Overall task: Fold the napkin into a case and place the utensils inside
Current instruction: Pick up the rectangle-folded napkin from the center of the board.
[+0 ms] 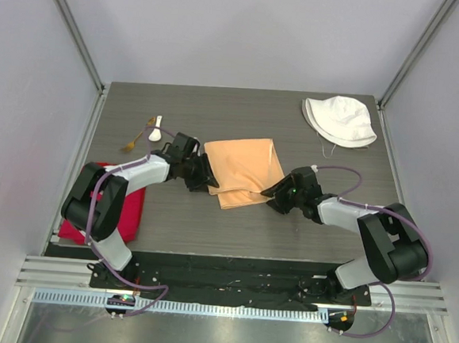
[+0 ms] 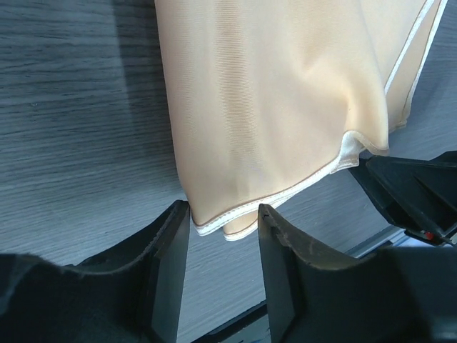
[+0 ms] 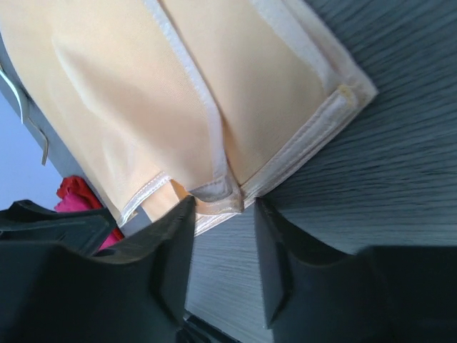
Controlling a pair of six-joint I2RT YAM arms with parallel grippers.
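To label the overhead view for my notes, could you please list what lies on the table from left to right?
Going rightward: red cloth → white spoon → orange napkin → white hat.

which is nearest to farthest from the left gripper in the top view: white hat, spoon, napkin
1. napkin: mid-table, its edge right at the left gripper
2. spoon: toward the far left of the table
3. white hat: far right corner
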